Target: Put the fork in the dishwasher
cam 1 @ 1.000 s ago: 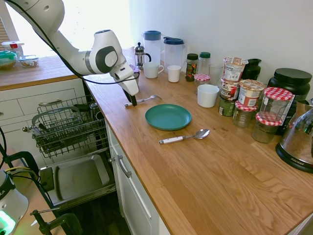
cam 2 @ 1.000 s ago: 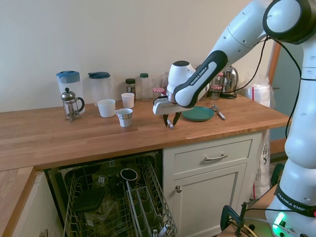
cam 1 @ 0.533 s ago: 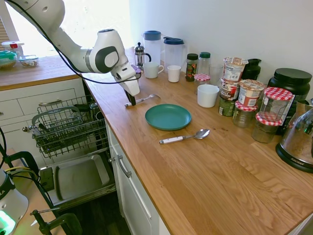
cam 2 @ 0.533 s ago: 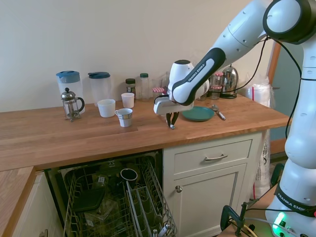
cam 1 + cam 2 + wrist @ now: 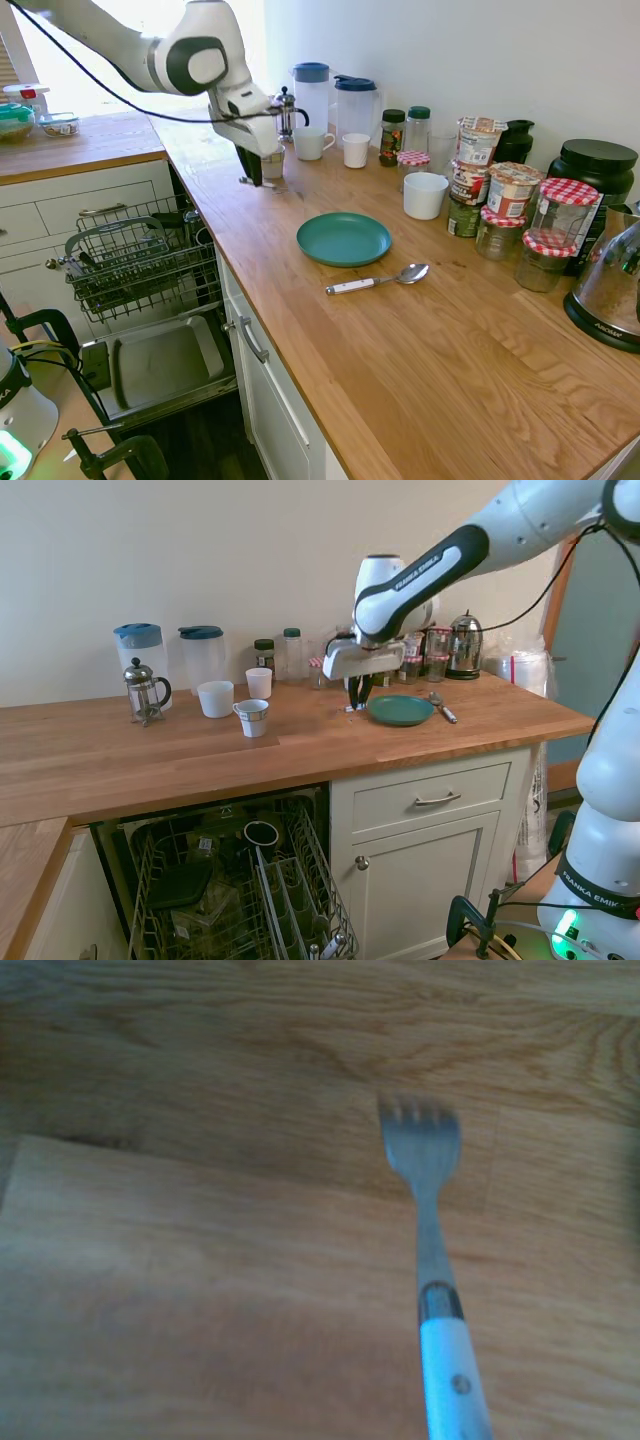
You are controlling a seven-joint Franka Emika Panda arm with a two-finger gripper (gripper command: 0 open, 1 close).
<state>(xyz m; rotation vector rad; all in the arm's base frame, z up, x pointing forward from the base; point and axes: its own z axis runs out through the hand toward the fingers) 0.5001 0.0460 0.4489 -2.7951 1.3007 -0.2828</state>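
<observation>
fork (image 5: 425,1160) 1 | plate (image 5: 343,239) 1 | spoon (image 5: 377,280) 1 | jugs (image 5: 311,92) 2

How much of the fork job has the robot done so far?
Done: the dishwasher is open with its rack pulled out, and the gripper has hold of the fork. In hand: the fork hangs clear of the counter. Left: carry it over to the rack, lower it in and let go.
</observation>
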